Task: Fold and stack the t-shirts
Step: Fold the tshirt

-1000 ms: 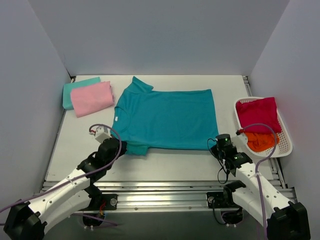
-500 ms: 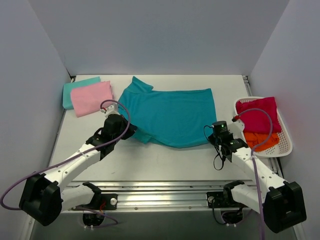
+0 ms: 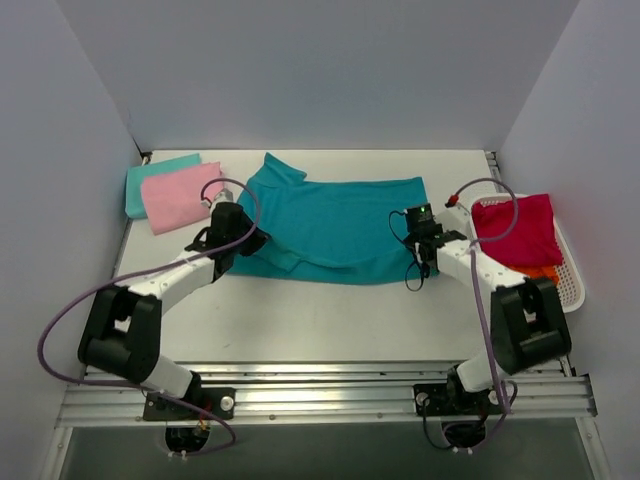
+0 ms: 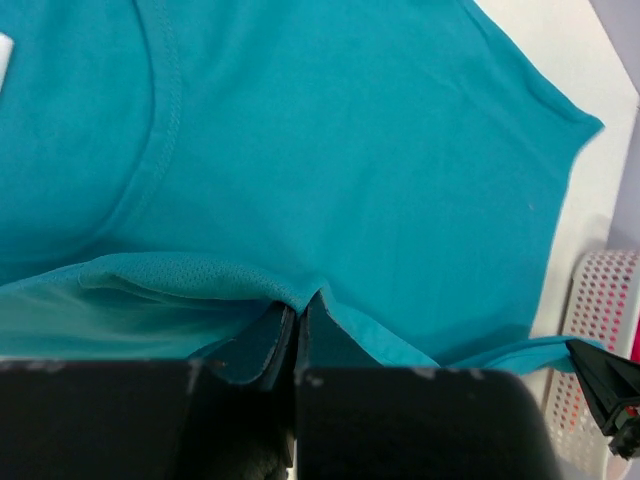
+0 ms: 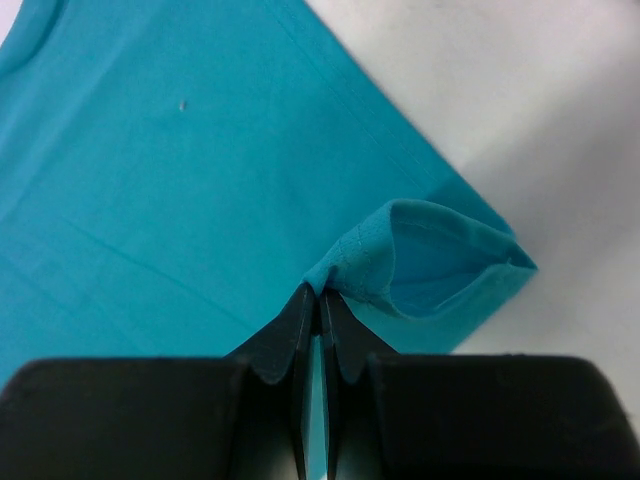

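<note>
On the table [image 3: 300, 310], centre: teal t-shirt [image 3: 345, 210] lies spread, long axis left to right. Left gripper [image 4: 298, 315] clamped on its near edge at the sleeve end; right gripper [image 5: 320, 298] clamped on the near hem corner. Far edge lies straight ahead of both.

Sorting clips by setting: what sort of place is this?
Likely a robot lab cell: bare grey walls box in a white table, and two arms are bolted to a metal rail at its near edge.
</note>
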{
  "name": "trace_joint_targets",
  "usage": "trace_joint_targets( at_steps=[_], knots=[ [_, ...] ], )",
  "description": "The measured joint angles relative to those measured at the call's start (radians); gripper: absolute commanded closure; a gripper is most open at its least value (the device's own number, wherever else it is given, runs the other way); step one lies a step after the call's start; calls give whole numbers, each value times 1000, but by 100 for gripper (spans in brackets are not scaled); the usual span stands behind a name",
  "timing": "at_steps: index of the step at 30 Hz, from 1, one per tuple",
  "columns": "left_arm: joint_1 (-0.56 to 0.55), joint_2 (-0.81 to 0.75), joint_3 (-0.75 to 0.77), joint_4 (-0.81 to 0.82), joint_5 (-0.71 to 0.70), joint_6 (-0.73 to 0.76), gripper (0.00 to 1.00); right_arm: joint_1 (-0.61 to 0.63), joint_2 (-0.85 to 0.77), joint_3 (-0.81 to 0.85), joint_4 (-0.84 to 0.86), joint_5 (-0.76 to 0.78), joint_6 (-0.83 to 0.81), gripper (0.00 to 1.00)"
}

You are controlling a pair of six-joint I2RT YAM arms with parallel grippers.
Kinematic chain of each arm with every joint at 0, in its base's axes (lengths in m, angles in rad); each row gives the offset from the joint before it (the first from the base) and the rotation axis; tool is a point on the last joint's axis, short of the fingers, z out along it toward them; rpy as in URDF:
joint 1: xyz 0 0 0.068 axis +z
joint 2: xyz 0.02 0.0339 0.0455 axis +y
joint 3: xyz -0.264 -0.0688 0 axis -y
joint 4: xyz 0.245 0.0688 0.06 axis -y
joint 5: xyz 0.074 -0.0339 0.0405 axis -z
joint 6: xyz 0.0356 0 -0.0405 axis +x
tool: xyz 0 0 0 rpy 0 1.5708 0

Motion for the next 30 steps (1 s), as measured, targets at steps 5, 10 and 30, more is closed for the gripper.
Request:
trace_joint_targets(
  at_steps=[5, 10, 30],
  knots=[
    [55, 220, 115, 49, 34, 0, 98, -28, 256, 168, 29, 22, 9, 100],
    [135, 474, 302, 63, 122, -2, 58, -60, 494, 334, 21, 40, 28, 85],
    [267, 400, 383, 47, 148, -72, 6, -21, 386, 462, -93, 158, 12, 0]
  ],
)
